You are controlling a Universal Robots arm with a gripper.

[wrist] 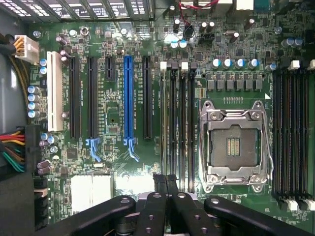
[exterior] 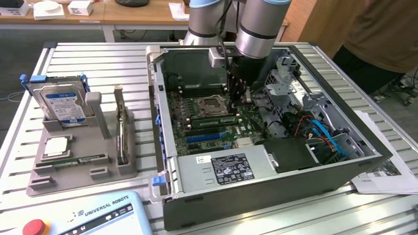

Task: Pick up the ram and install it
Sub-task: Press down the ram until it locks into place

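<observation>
Exterior view shows the arm reaching down into the open computer case (exterior: 339, 169), which lies on its side on the slatted table (exterior: 85, 58) towards the exterior view's right edge. The gripper (exterior: 235, 100) hangs low over the motherboard (exterior: 196, 110), close to the empty processor socket (exterior: 212, 104). The ram (exterior: 210, 121), a long green stick with a pale label, lies in the row of memory slots just beside that socket, directly below the gripper. In the wrist view the gripper (wrist: 165, 183) has its 2 dark fingers (wrist: 159, 184) pressed together, with no gap between them, right over the ram (wrist: 165, 123), seen edge-on as a thin pale strip in 1 slot. Whether the tips pinch that edge or merely touch it cannot be told. Near the table's edge on the exterior view's left sits a grey holder (exterior: 114, 169). It carries a hard drive (exterior: 62, 105) standing upright, a square silver processor chip (exterior: 58, 147) lying flat, and another narrow board (exterior: 119, 122) standing on edge.
</observation>
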